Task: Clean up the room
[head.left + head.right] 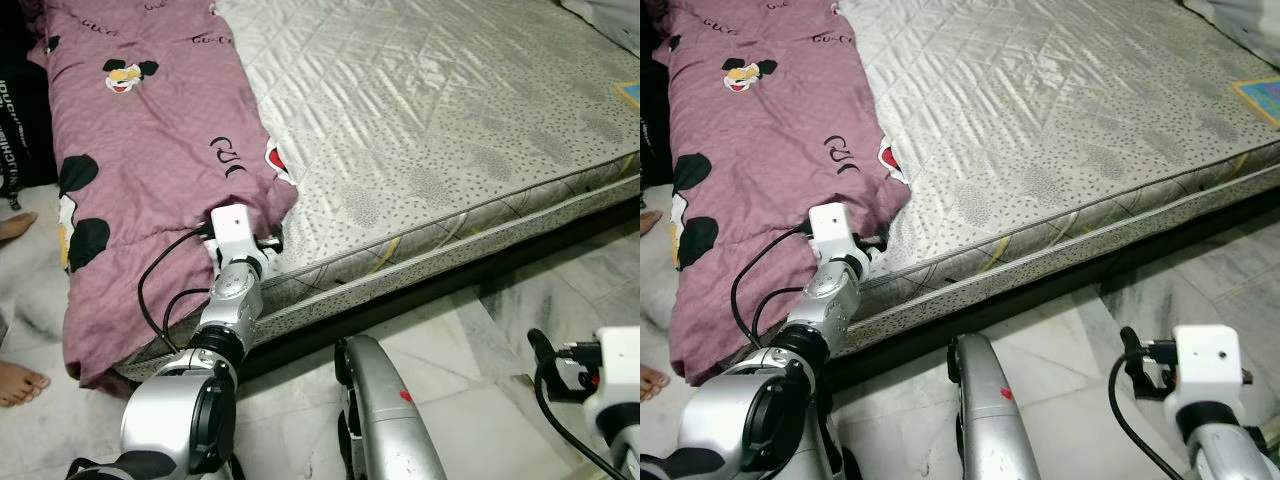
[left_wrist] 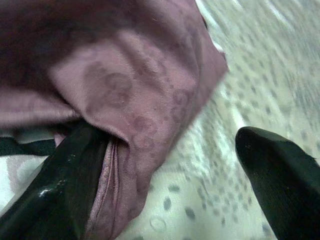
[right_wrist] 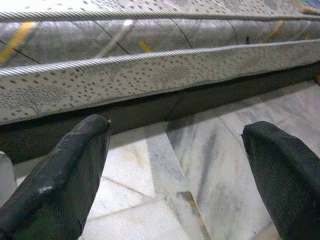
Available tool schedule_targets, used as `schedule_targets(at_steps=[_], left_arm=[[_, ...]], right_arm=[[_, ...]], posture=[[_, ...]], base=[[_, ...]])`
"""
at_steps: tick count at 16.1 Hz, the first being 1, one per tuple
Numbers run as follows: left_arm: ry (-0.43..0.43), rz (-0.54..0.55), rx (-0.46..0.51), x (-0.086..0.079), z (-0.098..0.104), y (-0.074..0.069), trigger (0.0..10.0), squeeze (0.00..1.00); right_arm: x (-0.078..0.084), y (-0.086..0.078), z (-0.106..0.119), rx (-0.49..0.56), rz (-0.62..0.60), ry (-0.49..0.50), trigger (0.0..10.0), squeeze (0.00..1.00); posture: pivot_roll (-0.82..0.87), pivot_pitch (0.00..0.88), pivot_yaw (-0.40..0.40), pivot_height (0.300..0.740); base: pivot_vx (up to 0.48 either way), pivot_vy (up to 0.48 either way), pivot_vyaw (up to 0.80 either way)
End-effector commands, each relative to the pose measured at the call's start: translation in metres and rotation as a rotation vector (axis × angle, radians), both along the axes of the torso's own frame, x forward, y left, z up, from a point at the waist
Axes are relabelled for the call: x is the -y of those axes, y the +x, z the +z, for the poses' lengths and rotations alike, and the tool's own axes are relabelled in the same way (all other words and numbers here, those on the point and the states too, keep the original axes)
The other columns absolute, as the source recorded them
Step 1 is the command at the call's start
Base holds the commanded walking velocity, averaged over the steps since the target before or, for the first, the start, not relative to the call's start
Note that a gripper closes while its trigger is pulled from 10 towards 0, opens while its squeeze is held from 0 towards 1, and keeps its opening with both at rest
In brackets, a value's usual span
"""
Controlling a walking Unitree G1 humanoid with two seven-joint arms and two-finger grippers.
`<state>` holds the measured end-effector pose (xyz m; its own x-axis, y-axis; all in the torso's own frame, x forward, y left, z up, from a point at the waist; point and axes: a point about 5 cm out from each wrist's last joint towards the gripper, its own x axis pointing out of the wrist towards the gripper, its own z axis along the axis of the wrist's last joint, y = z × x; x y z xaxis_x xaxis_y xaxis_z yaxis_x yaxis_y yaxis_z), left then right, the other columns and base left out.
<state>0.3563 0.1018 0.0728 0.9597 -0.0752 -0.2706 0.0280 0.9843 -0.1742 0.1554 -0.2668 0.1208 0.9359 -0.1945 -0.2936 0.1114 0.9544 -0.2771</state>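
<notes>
Quilt (image 1: 150,150): mauve, cartoon print, lying along the left side of the mattress (image 1: 430,110), lower end draped over the near edge toward the floor (image 1: 480,340). Its near corner sits on the mattress top, close to the edge.

Left gripper (image 2: 165,165): up at that corner. Fingers spread wide, not clenched. One finger (image 2: 65,175) lies against a fold of the cloth; the other (image 2: 282,175) is apart from it, over bare mattress. Nothing gripped yet.

Right gripper (image 3: 175,170): high over the floor beside the bed, fingers released, empty, facing the mattress side.

A person's bare feet (image 1: 18,382) stand on the floor left of the quilt.

Judged step: taking hold of the quilt corner to straighten or fold it.

Risks:
- Only one finger touches cloth. Closing from here may catch a thin fold only, and the heavy quilt could slip out on the pull.
- The far finger could snag the mattress cover instead.
- A large part hangs over the edge; a pull toward the robot could drag the whole quilt onto the floor.
- The feet are near the hanging end; a swing that way could strike them.
</notes>
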Motion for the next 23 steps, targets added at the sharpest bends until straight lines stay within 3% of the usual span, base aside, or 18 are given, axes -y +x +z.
schedule_targets(at_steps=[1, 5, 8, 11, 12, 15, 16, 17, 18, 19, 20, 21, 22, 23], left_arm=[[0.043, -0.171, -0.096, 0.022, -0.02, -0.014, 10.0, 0.0], [0.061, -0.595, -0.211, 0.082, -0.046, -0.053, 10.0, 0.0], [0.091, -0.755, -0.194, 0.105, -0.05, -0.07, 10.0, 0.0], [0.127, -0.963, -0.036, 0.137, -0.033, -0.084, 10.0, 0.0], [0.143, -1.024, 0.064, 0.147, -0.019, -0.085, 10.0, 0.0], [0.188, -1.005, 0.293, 0.153, 0.015, -0.073, 10.0, 0.0], [0.196, -0.907, 0.408, 0.147, 0.037, -0.061, 10.0, 0.0], [0.194, -0.715, 0.516, 0.131, 0.064, -0.041, 10.0, 0.0], [0.196, -0.571, 0.575, 0.113, 0.081, -0.027, 10.0, 0.0], [0.201, -0.388, 0.586, 0.085, 0.09, -0.012, 10.0, 0.0], [0.197, -0.277, 0.529, 0.061, 0.086, -0.001, 10.0, 0.0], [0.195, -0.261, 0.504, 0.056, 0.083, 0.001, 10.0, 0.0], [0.195, -0.164, 0.295, 0.024, 0.055, 0.012, 10.0, 0.0], [0.208, -0.146, 0.195, 0.013, 0.041, 0.014, 10.0, 0.0]], right_arm=[[0.001, -0.001, -0.006, -0.031, -0.014, 0.002, 10.0, 0.0], [-0.001, 0.01, -0.008, -0.019, -0.011, 0.001, 10.0, 0.0], [-0.002, 0.014, -0.01, -0.016, -0.005, 0.0, 10.0, 0.0], [-0.005, 0.022, -0.012, -0.003, 0.001, 0.005, 10.0, 0.0], [-0.007, 0.026, -0.012, 0.005, 0.002, 0.007, 10.0, 0.0], [-0.01, 0.032, -0.013, 0.022, 0.004, 0.014, 10.0, 0.0], [-0.012, 0.035, -0.013, 0.029, 0.004, 0.016, 10.0, 0.0], [-0.013, 0.037, -0.014, 0.037, 0.003, 0.019, 10.0, 0.0], [-0.014, 0.038, -0.014, 0.041, 0.003, 0.02, 10.0, 0.0], [-0.015, 0.039, -0.014, 0.044, 0.001, 0.021, 10.0, 0.0], [-0.015, 0.039, -0.015, 0.045, 0.0, 0.023, 10.0, 0.0], [-0.015, 0.039, -0.015, 0.045, -0.001, 0.023, 10.0, 0.0], [-0.015, 0.039, -0.016, 0.048, -0.004, 0.024, 10.0, 0.0], [-0.015, 0.04, -0.016, 0.049, -0.004, 0.024, 10.0, 0.0]], posture=[[-0.28, 0.178, -0.015, 0.544], [-0.27, 0.155, -0.013, 0.544], [-0.26, 0.146, -0.014, 0.544], [-0.24, 0.121, -0.007, 0.544], [-0.24, 0.115, -0.004, 0.544], [-0.23, 0.096, 0.004, 0.544], [-0.23, 0.087, 0.01, 0.544], [-0.23, 0.077, 0.015, 0.544], [-0.23, 0.074, 0.017, 0.544], [-0.22, 0.065, 0.022, 0.544], [-0.23, 0.063, 0.024, 0.544], [-0.23, 0.06, 0.026, 0.544], [-0.23, 0.055, 0.029, 0.544], [-0.23, 0.051, 0.029, 0.544]], base=[[0.0, 0.0, 0.0], [0.0, 0.0, 0.0], [0.0, 0.0, 0.0], [0.0, 0.0, 0.0], [0.0, 0.0, 0.0], [0.0, 0.0, 0.0], [0.0, 0.0, 0.0], [0.0, 0.0, 0.0], [0.0, 0.0, 0.0], [0.0, 0.0, 0.0], [0.0, 0.0, 0.0], [0.0, 0.0, 0.0], [0.0, 0.0, 0.0], [0.0, 0.0, 0.0]])
